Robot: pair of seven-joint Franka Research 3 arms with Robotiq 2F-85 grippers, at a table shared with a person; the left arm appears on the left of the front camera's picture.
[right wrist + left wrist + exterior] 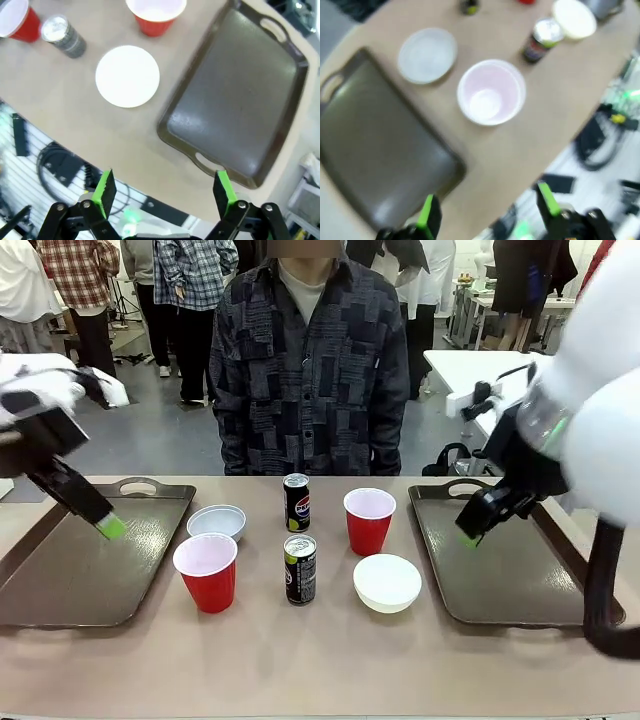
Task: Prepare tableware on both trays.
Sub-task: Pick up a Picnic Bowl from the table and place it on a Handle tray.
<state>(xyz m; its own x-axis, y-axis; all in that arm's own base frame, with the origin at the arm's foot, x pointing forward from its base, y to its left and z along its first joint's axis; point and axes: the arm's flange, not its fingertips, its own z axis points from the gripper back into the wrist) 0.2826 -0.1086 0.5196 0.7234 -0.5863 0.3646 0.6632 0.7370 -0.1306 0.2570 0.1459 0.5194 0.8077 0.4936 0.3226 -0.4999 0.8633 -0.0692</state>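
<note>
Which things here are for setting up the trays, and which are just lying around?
For the job: left tray, right tray, near red cup, far red cup, near bowl, far bowl, near can, far can.

Just around: white table farther back, dark bag on the floor.

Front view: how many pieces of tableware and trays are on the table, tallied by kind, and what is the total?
Red cups: 2
White bowls: 2
Black soda cans: 2
Brown trays: 2
Total: 8
</note>
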